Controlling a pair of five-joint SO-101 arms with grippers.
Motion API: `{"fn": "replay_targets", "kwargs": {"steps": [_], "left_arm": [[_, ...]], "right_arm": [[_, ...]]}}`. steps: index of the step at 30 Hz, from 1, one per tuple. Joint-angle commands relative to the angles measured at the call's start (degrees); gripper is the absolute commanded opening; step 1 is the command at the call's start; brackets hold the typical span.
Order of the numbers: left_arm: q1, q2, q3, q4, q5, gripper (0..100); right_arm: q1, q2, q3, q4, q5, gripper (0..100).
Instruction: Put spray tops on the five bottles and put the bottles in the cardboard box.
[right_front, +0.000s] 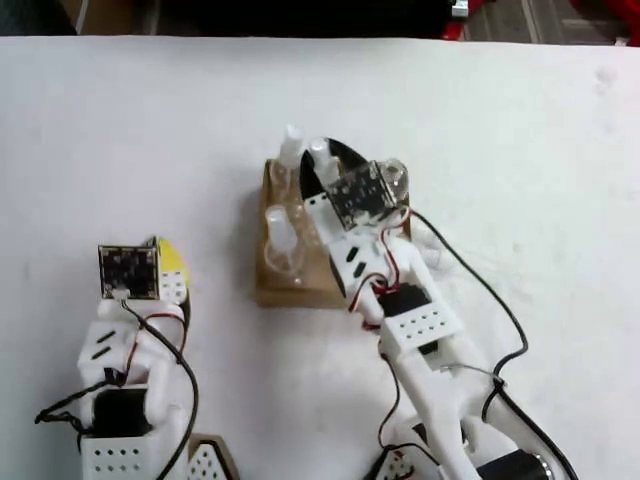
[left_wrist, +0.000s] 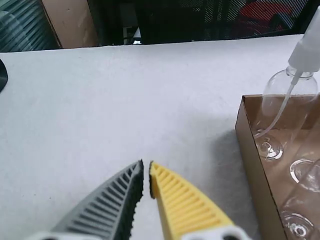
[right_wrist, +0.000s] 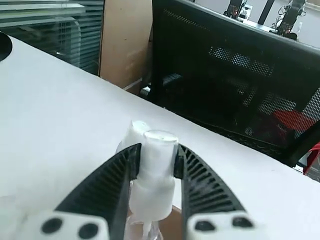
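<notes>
While the left arm sits low at its own side of the white worktop (right_front: 150, 120), well apart from the cardboard box (right_front: 275, 292), the right arm leans out over that box. It is the one box here, brown and open at the top, standing near the middle of the worktop.

The right gripper (right_wrist: 157, 150) has its two black fingers clamped on a white spray top (right_wrist: 152, 175), one finger on each side, and the top stands upright between them. Seen from above, that grip lies over the far end of the box. Just behind the held one a second spray top (right_wrist: 131, 131) pokes up. I cannot tell whether the two touch.

Counting from above, I make out three white spray tops rising from the box. Two are close together at the far end, and a third spray top (right_front: 282, 225) is nearer the left wall. A clear rounded bottle (right_front: 395, 180) shows by the far right corner, past the arm's wrist. I cannot tell whether it is inside the box or just beside it.

From the left wrist's side, three clear bottle bases sit on the box floor. One upright bottle (left_wrist: 290, 92) there has its thin dip tube running down inside. The right arm hides the rest of the box, so I cannot give a full count.

The left gripper (left_wrist: 146, 176), one grey finger and one yellow, is closed with its tips together on nothing, over the worktop.
</notes>
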Motion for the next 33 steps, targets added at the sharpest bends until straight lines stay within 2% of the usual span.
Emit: {"fn": "replay_targets", "kwargs": {"steps": [1, 11, 31, 33], "left_arm": [[0.6, -0.6, -0.9, -1.5, -0.7, 2], [0.6, -0.6, -0.9, -1.5, -0.7, 2], [0.6, -0.6, -0.9, -1.5, -0.8, 2], [0.6, -0.6, -0.9, -1.5, -0.8, 2]], "right_arm": [[1.3, -2.1, 1.6, -5.1, -5.2, 1.6], [3.1, -1.5, 1.8, -5.4, -6.6, 1.6], [0.1, -1.5, 2.7, -5.1, -6.2, 2.3], [0.1, -1.5, 2.8, -4.5, -6.2, 4.7]]}}
